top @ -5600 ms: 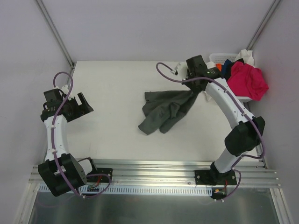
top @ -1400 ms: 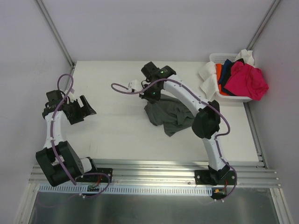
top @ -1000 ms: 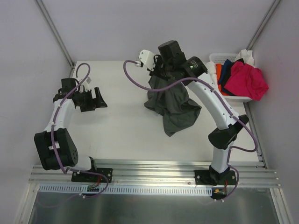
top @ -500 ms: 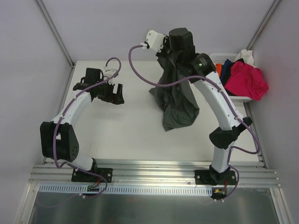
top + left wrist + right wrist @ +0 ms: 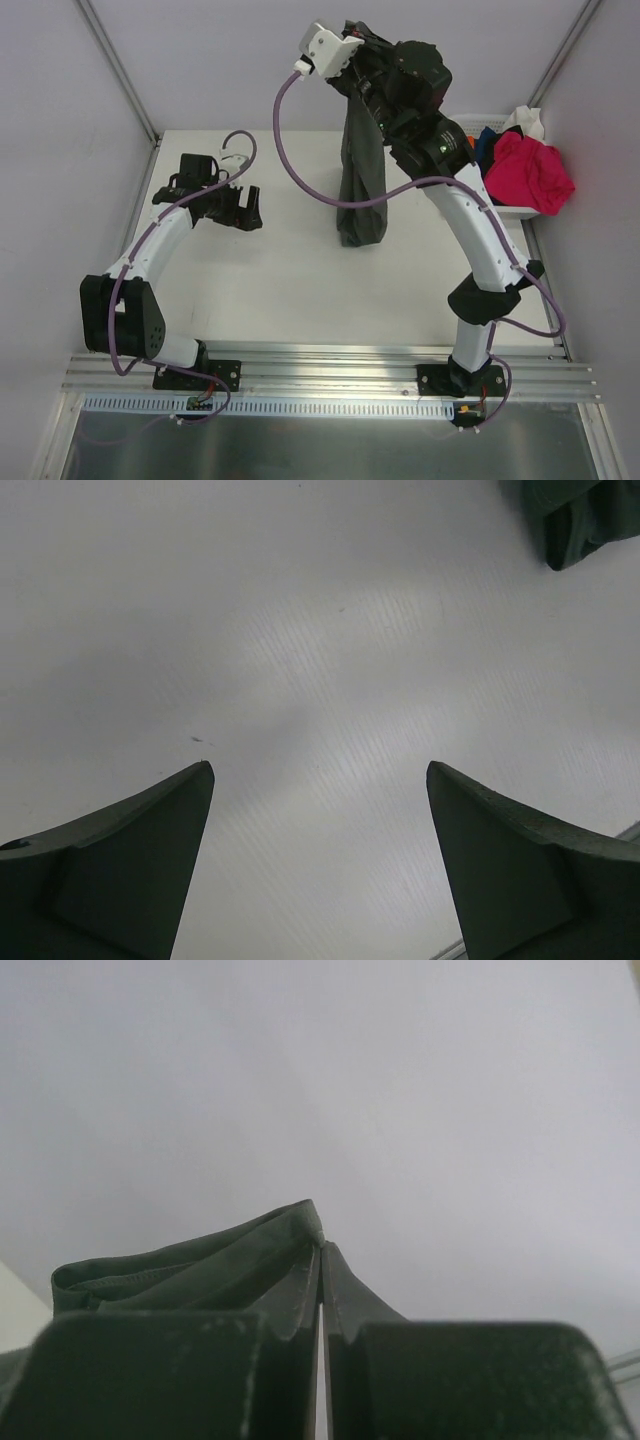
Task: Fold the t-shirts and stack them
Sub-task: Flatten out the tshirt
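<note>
Right arm (image 5: 470, 210): since half a second earlier it had climbed higher still, drawing the grey shirt (image 5: 360, 170) from a wide drape into a narrow hanging column. The left arm (image 5: 160, 245) had barely shifted.
Right end effector (image 5: 353, 40): clenched on a folded edge of the shirt, with the cloth pinched between closed jaws in its wrist view (image 5: 320, 1260). I judged it was held high so that the shirt's own weight would pull out the crumples and let a hem or corner show.
Shirt position: it hung straight down from that grip over the middle of the surface (image 5: 250, 290). Its lower end was close to the surface, but whether it touched could not be told.
Left end effector (image 5: 243, 207): released, jaws wide apart with nothing between them. It sat low over the surface, left of the shirt and turned toward it. Its wrist view (image 5: 320, 770) showed bare surface ahead and the shirt's lower end (image 5: 575, 520) in the far corner, well apart.
Left pose, reason: probably staged to take the free lower edge once the cloth hung still.
Basket (image 5: 462, 124): at the far right corner, heaped with the pink shirt (image 5: 535, 172) and other coloured ones, clear of the working area.
Progress: early. No fold had been made and nothing was stacked.
Next move: the left side would need to reach across and catch a lower corner. A swinging hem or a bunched double layer could spoil that grasp.
</note>
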`<state>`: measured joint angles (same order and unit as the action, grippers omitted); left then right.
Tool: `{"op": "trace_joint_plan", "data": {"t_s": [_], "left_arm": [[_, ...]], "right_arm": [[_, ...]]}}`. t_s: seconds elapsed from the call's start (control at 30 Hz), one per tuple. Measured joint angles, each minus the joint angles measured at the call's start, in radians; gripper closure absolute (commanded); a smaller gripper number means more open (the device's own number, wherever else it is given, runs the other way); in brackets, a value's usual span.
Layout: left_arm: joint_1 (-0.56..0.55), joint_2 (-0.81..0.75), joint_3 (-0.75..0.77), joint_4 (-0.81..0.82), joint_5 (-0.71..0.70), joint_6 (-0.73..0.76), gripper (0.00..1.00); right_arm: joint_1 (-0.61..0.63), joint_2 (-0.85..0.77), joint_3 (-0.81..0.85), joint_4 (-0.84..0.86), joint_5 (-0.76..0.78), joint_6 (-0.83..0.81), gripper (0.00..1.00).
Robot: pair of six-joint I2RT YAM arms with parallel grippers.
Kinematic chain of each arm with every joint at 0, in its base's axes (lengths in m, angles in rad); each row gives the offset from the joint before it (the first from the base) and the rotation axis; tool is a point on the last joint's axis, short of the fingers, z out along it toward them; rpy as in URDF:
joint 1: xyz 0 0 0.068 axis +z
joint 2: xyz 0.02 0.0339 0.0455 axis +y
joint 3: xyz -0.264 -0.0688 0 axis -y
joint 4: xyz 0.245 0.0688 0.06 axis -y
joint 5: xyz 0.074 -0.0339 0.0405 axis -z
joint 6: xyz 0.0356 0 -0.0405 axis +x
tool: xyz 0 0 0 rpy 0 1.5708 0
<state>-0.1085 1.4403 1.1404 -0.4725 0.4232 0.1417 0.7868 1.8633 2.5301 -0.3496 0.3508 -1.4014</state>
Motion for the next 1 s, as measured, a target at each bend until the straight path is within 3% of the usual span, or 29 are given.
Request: {"op": "trace_joint_plan", "data": {"t_s": [0.37, 0.47, 0.53, 0.7, 0.87, 1.0], "left_arm": [[0.000, -0.019, -0.005, 0.006, -0.042, -0.003, 0.11], [0.000, -0.019, -0.005, 0.007, -0.044, -0.005, 0.11], [0.000, -0.018, -0.005, 0.007, -0.048, -0.008, 0.11], [0.000, -0.018, -0.005, 0.010, -0.066, -0.014, 0.11], [0.000, -0.018, -0.005, 0.012, -0.070, -0.015, 0.11], [0.000, -0.018, -0.005, 0.011, -0.064, -0.014, 0.13]], "right_arm": [[0.146, -0.043, 0.050, 0.195, -0.120, -0.055, 1.00], [0.090, -0.077, 0.025, 0.193, -0.124, -0.025, 1.00], [-0.014, -0.124, -0.054, 0.169, -0.122, 0.032, 1.00], [-0.253, -0.167, -0.291, -0.057, -0.092, 0.183, 1.00], [-0.374, 0.082, -0.341, -0.436, -0.139, 0.392, 1.00], [-0.387, 0.198, -0.558, -0.652, -0.189, 0.457, 1.00]]}}
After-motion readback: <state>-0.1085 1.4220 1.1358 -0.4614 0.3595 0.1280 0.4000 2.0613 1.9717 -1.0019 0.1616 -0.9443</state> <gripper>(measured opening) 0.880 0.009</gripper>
